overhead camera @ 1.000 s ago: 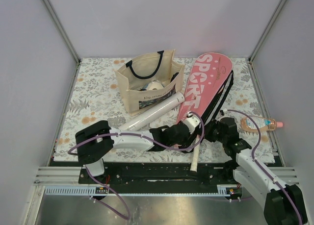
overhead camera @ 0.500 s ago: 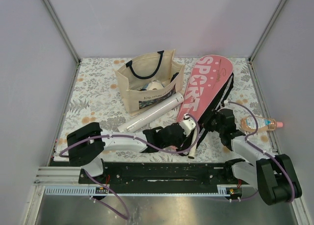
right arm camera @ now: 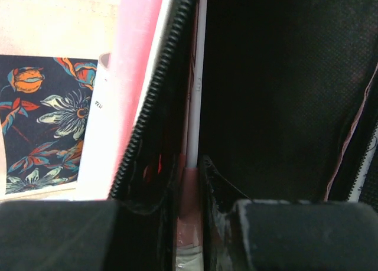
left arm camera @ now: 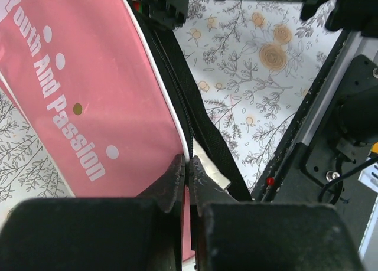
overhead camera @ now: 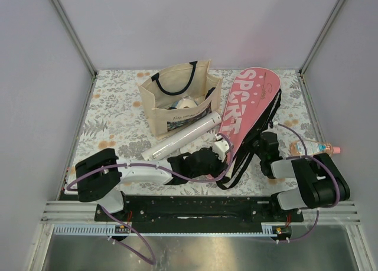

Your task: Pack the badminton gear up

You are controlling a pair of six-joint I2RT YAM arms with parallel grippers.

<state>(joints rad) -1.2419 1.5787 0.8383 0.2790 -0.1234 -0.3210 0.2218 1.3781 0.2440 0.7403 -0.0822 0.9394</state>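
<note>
The pink "SPORT" cover (overhead camera: 248, 103) lies at the right of the mat, its black strap (overhead camera: 236, 167) trailing at the near end. My left gripper (overhead camera: 223, 142) is shut on the cover's white-piped edge (left arm camera: 184, 142) beside the zip. My right gripper (overhead camera: 264, 142) is at the cover's open side. In the right wrist view it (right arm camera: 190, 170) is shut on a racket's pink-and-white shaft (right arm camera: 195, 105) inside the dark cover. The end of a racket handle shows outside the cover. The long white tube (overhead camera: 183, 135) lies on the mat against the tote. The shuttlecock cannot be made out.
The beige tote bag (overhead camera: 171, 108) with black handles stands at the back, white items inside it. A clear bottle with a pink cap (overhead camera: 316, 147) lies behind my right arm. The black rail (overhead camera: 195, 203) runs along the near edge.
The white racket handle that stuck out over the near rail has slid up into the cover, all but its end. The right gripper moved away from me, and the right arm folded back.
</note>
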